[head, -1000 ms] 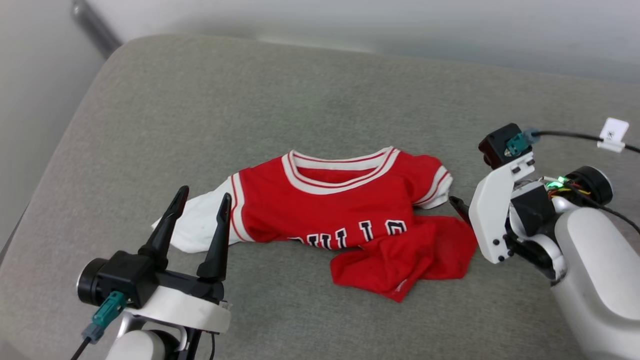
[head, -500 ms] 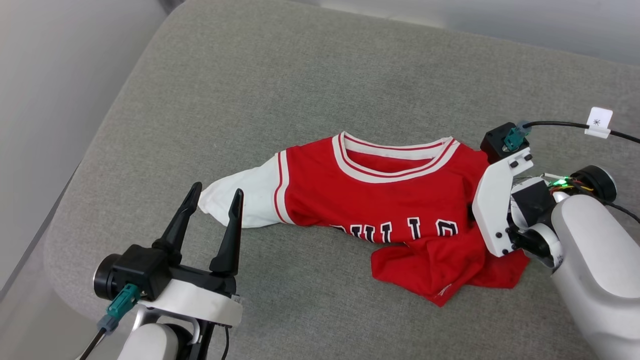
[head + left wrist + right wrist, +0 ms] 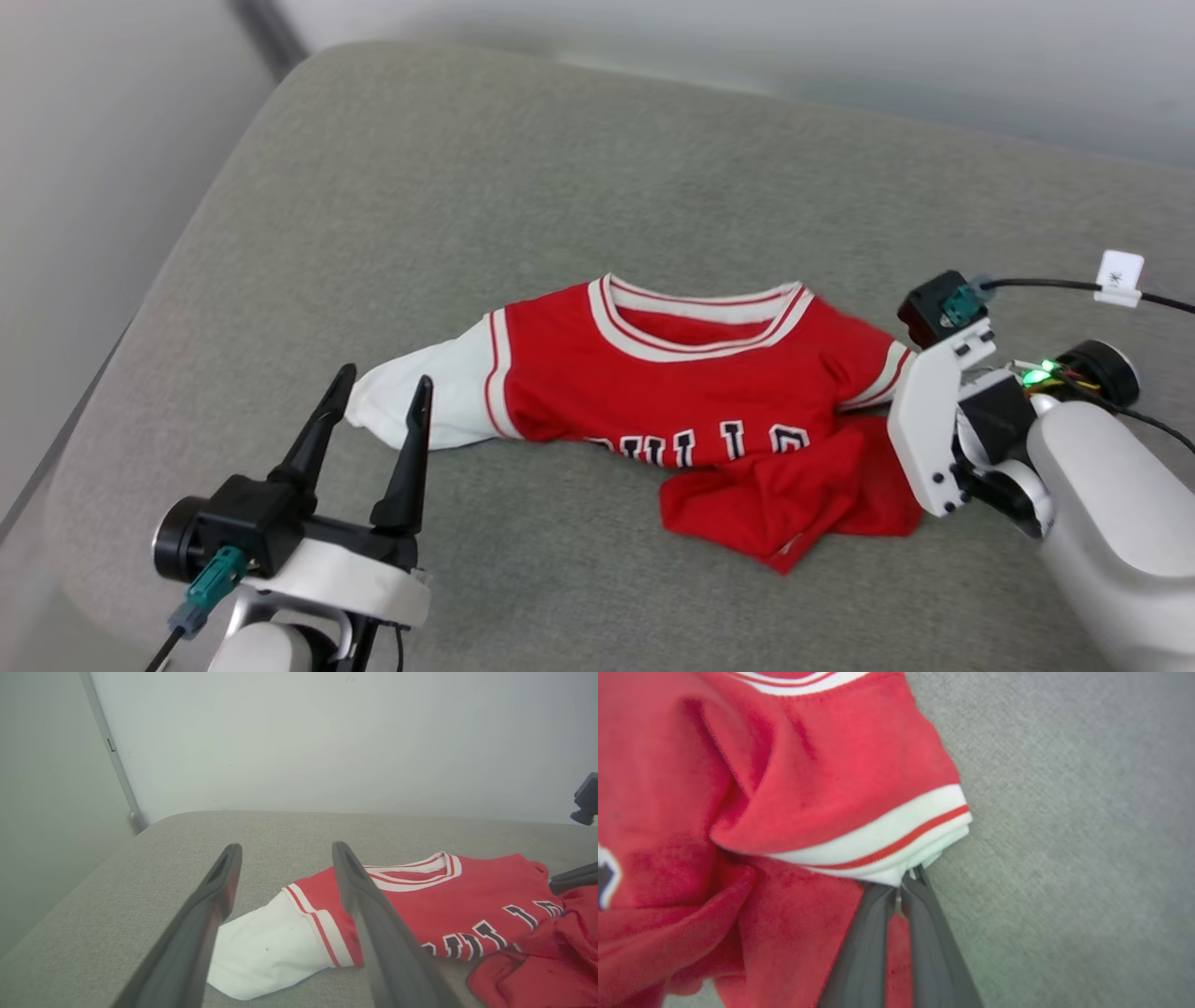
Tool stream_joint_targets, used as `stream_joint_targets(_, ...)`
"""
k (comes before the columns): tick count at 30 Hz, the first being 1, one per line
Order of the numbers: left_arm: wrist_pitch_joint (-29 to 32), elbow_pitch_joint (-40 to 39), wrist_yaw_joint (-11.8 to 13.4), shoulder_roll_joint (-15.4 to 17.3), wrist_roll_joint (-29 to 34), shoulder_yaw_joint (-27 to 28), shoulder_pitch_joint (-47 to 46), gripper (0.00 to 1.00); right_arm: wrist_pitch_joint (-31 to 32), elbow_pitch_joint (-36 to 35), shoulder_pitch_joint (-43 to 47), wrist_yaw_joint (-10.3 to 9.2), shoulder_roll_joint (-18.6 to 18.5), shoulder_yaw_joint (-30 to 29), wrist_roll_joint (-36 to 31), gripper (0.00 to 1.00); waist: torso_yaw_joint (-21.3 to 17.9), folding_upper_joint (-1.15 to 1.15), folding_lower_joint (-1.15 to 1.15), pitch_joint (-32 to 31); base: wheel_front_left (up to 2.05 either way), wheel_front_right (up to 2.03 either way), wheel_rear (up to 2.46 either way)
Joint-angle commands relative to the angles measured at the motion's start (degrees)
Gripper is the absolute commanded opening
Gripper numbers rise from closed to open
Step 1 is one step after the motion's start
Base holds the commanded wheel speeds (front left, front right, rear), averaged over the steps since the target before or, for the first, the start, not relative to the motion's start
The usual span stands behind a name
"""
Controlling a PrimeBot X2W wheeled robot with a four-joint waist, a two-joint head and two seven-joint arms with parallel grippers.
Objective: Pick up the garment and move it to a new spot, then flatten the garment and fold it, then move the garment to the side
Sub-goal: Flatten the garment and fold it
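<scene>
The garment [image 3: 691,401], a red jersey with a striped collar and black lettering, lies crumpled on the grey cushion [image 3: 523,187]. Its white sleeve [image 3: 420,406] stretches left, and its lower part is bunched at the front right. In the right wrist view my right gripper [image 3: 901,884] is shut on the striped cuff of the garment's [image 3: 808,779] other sleeve. In the head view that pinch is hidden behind the white wrist bracket [image 3: 924,429]. My left gripper [image 3: 383,378] hovers open just in front of the white sleeve, with nothing between its fingers [image 3: 219,896]. The garment [image 3: 467,896] lies to the right of them.
The cushion's rounded edge [image 3: 121,355] drops off at the left, with a pale wall behind it. A black cable with a white tag [image 3: 1118,276] runs from my right wrist across the cushion's right side.
The head camera has shifted. My right gripper, open beside the striped cuff a second ago, has moved onto it and shut. The left gripper stays open near the white sleeve.
</scene>
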Motion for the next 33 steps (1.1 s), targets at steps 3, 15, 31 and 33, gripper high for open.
stream_joint_targets(3,-0.16,-0.44,-0.11,0.63,0.57,0.97,1.74,1.00,-1.60,-1.28,1.71,-0.04,-2.80,0.78,0.80,0.00,-4.27,0.00,0.00,-3.69,0.00,0.00,0.00)
stream_joint_targets(15,-0.16,-2.08,-0.01,0.16,0.98,2.15,3.60,1.00,0.25,-9.67,6.50,-0.04,-18.10,1.34,1.71,0.00,-11.58,0.00,0.00,-5.45,0.00,0.00,0.00)
stream_joint_targets(31,-0.16,-0.66,-0.64,0.52,0.73,2.56,1.71,1.00,-5.41,-4.98,9.10,-0.04,-14.59,-8.23,-5.16,1.00,-14.53,0.00,0.00,-4.86,0.00,0.00,0.00)
stream_joint_targets(33,-0.16,-0.53,-0.59,0.86,0.57,2.88,2.11,1.00,-7.11,-6.45,9.28,-0.04,-12.70,-10.28,-4.75,1.00,-15.43,0.00,0.00,-5.70,0.00,0.00,0.00)
